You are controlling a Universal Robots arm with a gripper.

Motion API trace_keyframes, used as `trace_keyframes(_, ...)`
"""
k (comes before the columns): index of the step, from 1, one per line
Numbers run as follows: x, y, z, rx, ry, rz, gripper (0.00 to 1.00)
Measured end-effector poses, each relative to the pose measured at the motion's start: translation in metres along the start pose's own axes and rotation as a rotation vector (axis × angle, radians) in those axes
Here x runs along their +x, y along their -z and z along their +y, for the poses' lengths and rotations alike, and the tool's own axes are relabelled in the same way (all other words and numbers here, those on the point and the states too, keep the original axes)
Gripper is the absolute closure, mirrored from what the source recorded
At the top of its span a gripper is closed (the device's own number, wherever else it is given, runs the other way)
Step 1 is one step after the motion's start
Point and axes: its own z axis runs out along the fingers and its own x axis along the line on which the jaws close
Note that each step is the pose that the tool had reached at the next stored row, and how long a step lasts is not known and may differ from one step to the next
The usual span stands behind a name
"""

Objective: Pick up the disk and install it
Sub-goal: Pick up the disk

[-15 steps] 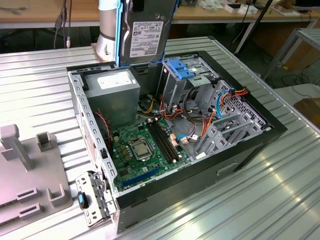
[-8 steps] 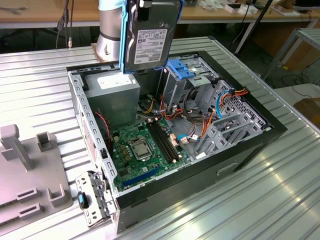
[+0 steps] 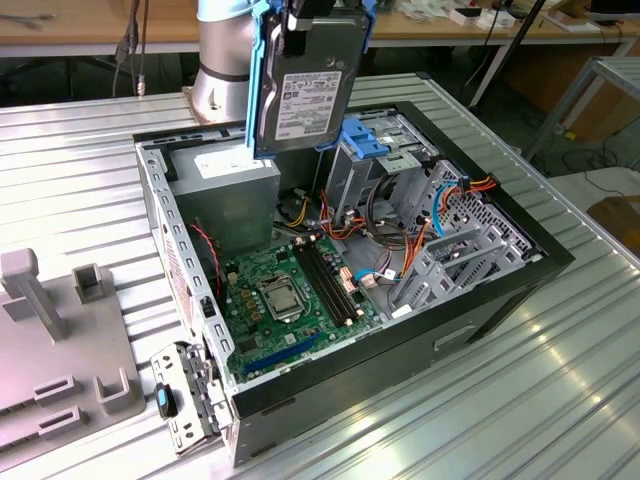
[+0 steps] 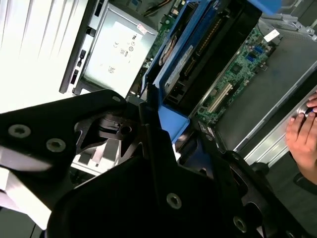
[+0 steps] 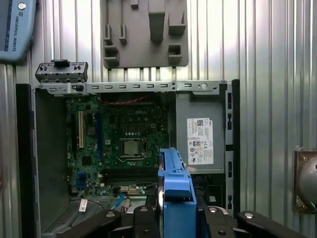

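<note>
The disk (image 3: 305, 85), a dark grey drive in bright blue carrier rails, hangs upright above the back of the open computer case (image 3: 480, 290), label side facing the exterior view. My gripper (image 3: 310, 15) is shut on its upper end. In the first wrist view the disk (image 5: 177, 191) appears edge-on as a blue rail, with the gripper (image 5: 177, 218) clamped on it, over the motherboard (image 5: 124, 144). In the second wrist view the black fingers (image 4: 148, 148) grip the blue rail of the disk (image 4: 173, 74).
The grey cage with light-blue latches (image 3: 375, 150) stands just to the exterior view's right of the disk, the grey power supply (image 3: 225, 195) below it. Loose cables (image 3: 400, 250) cross the case. A grey fixture (image 3: 50, 330) lies on the table. A person's hand (image 4: 304, 134) rests near the case.
</note>
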Motion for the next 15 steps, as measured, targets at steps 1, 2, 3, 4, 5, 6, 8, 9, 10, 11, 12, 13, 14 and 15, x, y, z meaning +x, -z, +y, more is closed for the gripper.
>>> trace_keyframes(1,0.0015,-0.0009,-0.0001,0.0007,-0.001,0.0053,0.63)
trace_keyframes(2,0.0025,-0.0013,-0.0003,0.0009,-0.001,0.0097,0.63)
trace_keyframes(3,0.0037,-0.0019,-0.0003,0.0011,-0.002,0.0125,0.63)
trace_keyframes(4,0.0049,-0.0025,-0.0003,0.0014,-0.002,0.0140,0.63)
trace_keyframes(5,0.0059,-0.0032,-0.0003,0.0020,-0.003,0.0147,0.63)
trace_keyframes(6,0.0069,-0.0039,-0.0004,0.0027,-0.003,0.0153,0.63)
trace_keyframes(8,0.0091,-0.0062,-0.0005,0.0053,-0.005,0.0156,0.63)
trace_keyframes(9,0.0099,-0.0074,-0.0005,0.0065,-0.006,0.0157,0.63)
trace_keyframes(10,0.0118,-0.0111,-0.0008,0.0098,-0.010,0.0157,0.63)
trace_keyframes(11,0.0119,-0.0131,-0.0013,0.0100,-0.018,0.0159,0.63)
trace_keyframes(12,0.0120,-0.0145,-0.0020,0.0100,-0.027,0.0166,0.63)
trace_keyframes(13,0.0121,-0.0149,-0.0024,0.0098,-0.032,0.0214,0.63)
trace_keyframes(14,0.0123,-0.0152,-0.0027,0.0100,-0.033,0.0248,0.63)
trace_keyframes(15,0.0127,-0.0155,-0.0030,0.0101,-0.034,0.0269,0.63)
